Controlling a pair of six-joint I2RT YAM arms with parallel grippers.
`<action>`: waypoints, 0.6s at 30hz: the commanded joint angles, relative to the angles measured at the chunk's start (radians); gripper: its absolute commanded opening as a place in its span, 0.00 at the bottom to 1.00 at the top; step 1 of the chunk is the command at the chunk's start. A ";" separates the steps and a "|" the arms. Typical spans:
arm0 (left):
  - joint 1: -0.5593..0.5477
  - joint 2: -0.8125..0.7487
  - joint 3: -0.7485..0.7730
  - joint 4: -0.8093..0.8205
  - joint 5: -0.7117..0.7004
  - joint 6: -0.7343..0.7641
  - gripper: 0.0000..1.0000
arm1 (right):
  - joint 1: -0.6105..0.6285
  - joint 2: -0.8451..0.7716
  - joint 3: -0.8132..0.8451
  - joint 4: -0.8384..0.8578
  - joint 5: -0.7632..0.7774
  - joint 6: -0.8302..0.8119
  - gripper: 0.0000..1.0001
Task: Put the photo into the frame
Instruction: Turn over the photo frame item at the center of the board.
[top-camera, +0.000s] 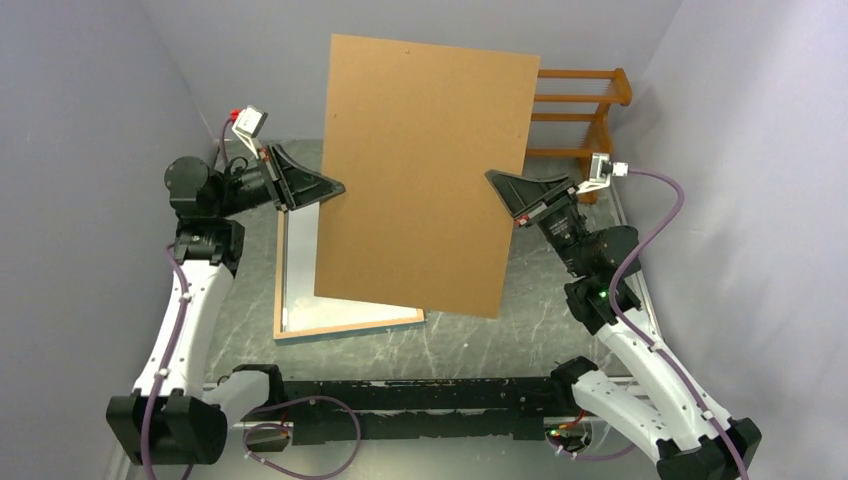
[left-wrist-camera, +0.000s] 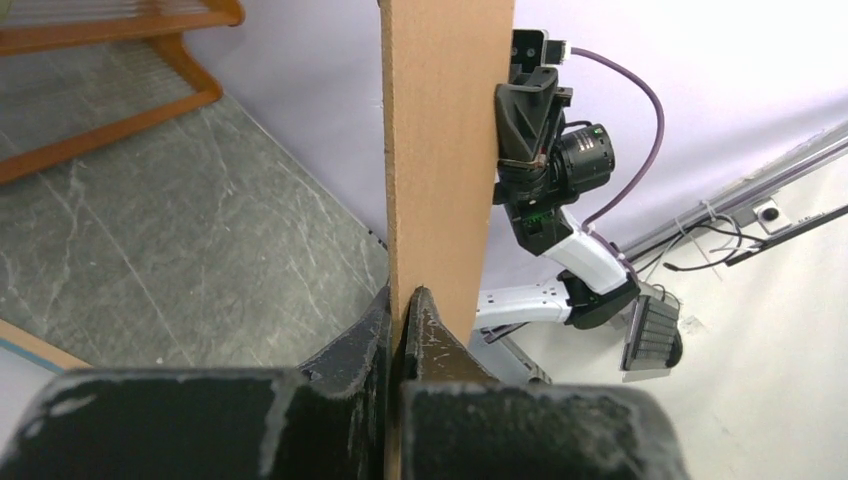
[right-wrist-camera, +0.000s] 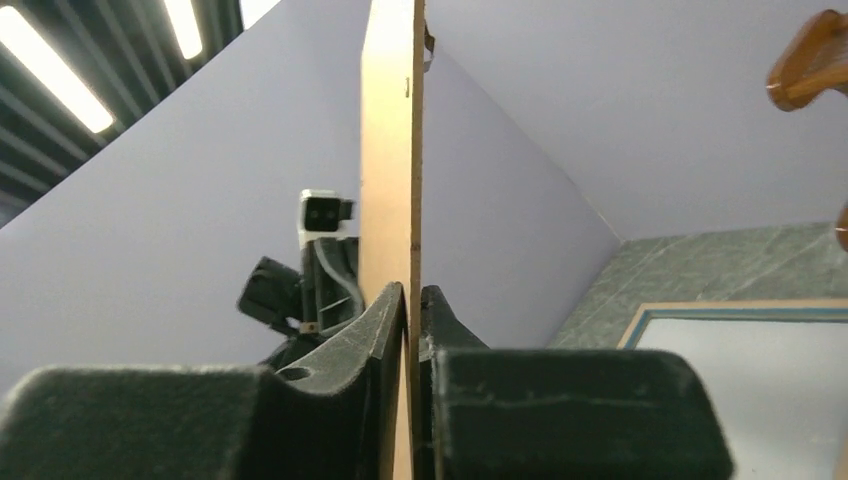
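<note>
Both grippers are shut on the plain brown backing board and hold it raised and tilted over the table. My left gripper pinches its left edge, as the left wrist view shows against the board. My right gripper pinches its right edge, as the right wrist view shows on the board. The frame lies back up on the table, mostly under the board, its wood rim showing. A white sheet fills its inside, perhaps the photo's white back; no balloon print shows.
An orange-brown wooden shelf rack stands at the back right, also in the left wrist view. Grey walls close in the left, back and right. The table is grey-green marble.
</note>
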 joint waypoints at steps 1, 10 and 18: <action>-0.024 -0.100 0.136 -0.410 -0.091 0.347 0.03 | 0.006 0.012 0.072 -0.117 0.070 -0.070 0.23; -0.024 -0.211 0.314 -0.891 -0.371 0.641 0.02 | 0.007 -0.003 0.084 -0.302 0.200 -0.103 0.83; -0.025 -0.238 0.413 -1.185 -0.719 0.790 0.02 | 0.005 0.012 0.126 -0.443 0.338 -0.108 0.88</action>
